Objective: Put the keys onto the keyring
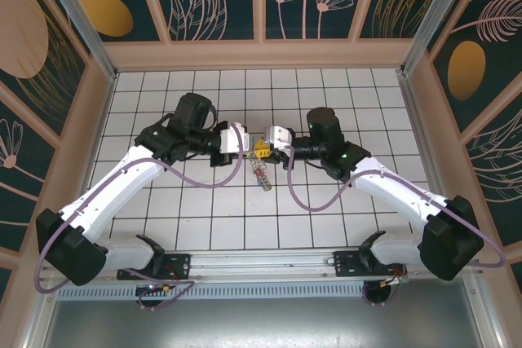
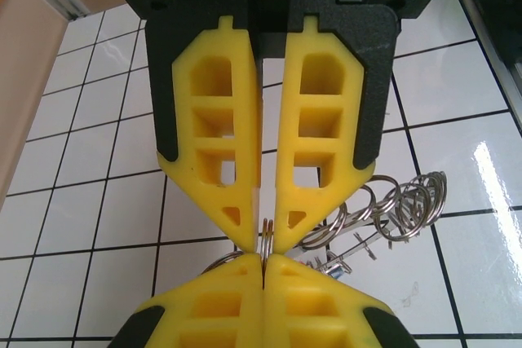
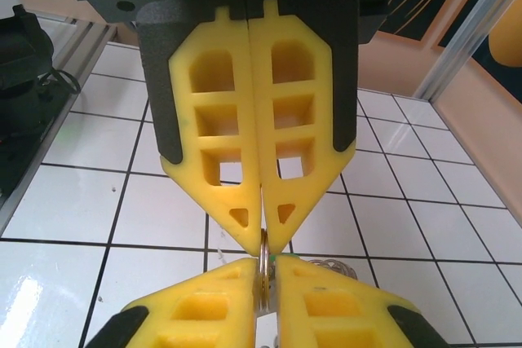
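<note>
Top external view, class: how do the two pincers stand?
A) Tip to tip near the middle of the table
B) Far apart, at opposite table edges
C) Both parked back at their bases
A: the left pincer and the right pincer meet tip to tip, the left one pinching the keyring and the right one closing on it.

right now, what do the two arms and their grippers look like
The left arm and right arm have white shells, black joint housings and a looping purple cable each. The left gripper and right gripper have black bodies carrying two yellow fingers with rectangular cut-outs, tapering to points.
</note>
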`<state>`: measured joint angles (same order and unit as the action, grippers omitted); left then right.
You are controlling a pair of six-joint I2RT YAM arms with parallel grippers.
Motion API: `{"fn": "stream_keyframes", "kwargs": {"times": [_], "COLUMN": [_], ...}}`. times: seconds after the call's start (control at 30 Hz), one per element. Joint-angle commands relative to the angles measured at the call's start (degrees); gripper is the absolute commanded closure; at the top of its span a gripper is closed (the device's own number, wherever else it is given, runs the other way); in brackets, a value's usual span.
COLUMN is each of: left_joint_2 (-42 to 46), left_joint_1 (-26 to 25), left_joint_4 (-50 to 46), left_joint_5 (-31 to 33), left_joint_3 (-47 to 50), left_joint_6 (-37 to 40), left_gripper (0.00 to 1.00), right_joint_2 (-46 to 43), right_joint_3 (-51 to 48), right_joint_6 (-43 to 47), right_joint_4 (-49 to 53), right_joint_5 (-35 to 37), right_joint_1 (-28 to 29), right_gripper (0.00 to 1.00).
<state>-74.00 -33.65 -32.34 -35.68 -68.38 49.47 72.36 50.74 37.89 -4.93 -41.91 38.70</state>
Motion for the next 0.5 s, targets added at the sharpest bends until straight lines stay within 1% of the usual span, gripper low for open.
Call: {"fn": "stream_keyframes", "kwargs": {"times": [0.0, 0.07, 0.1, 0.13, 0.3, 0.33, 0.4, 0.43, 0.47], "left_joint_2": [0.51, 0.83, 1.0, 1.17, 1.77, 2.27, 4.3, 5.48, 7.0], "left_joint_1": [-0.06, -0.1, -0.03, -0.04, -0.08, -0.08, -0.02, -0.01, 0.02], "left_joint_4": [1.58, 2.16, 2.45, 2.61, 3.69, 4.44, 6.82, 8.7, 10.83], "left_joint_5": [-2.51, -2.69, -2.81, -2.9, -0.91, -0.62, -1.14, -1.07, -1.03], "left_joint_3": [-1.63, -1.32, -1.15, -1.0, 0.26, 0.77, 2.9, 4.25, 5.9], "left_joint_6": [-0.85, -1.14, -1.38, -1.51, -3.27, -4.03, -4.88, -5.8, -6.78], "left_gripper": [1.0, 1.0, 1.0, 1.0, 0.99, 0.92, 0.74, 0.69, 0.67], "right_joint_2": [1.16, 1.7, 2.03, 2.21, -0.02, -0.55, -1.85, -2.35, -3.01], "right_joint_3": [0.07, 0.24, 0.44, 0.63, -2.39, -2.99, -4.52, -5.18, -6.06], "right_joint_6": [-1.13, -1.94, -2.18, -2.37, -8.22, -9.21, -11.63, -12.82, -14.17], "right_joint_4": [-0.64, -0.86, -0.63, -0.84, -9.59, -10.86, -14.57, -16.26, -18.25], "right_joint_5": [-1.19, -0.92, -1.32, -1.91, -2.75, -3.22, -4.11, -4.87, -5.64], "right_joint_1": [0.5, 0.5, 0.5, 0.5, 0.18, -0.08, -0.68, -1.08, -1.41], "right_gripper": [0.85, 0.85, 0.95, 1.0, 1.0, 1.0, 1.0, 1.0, 1.0]}}
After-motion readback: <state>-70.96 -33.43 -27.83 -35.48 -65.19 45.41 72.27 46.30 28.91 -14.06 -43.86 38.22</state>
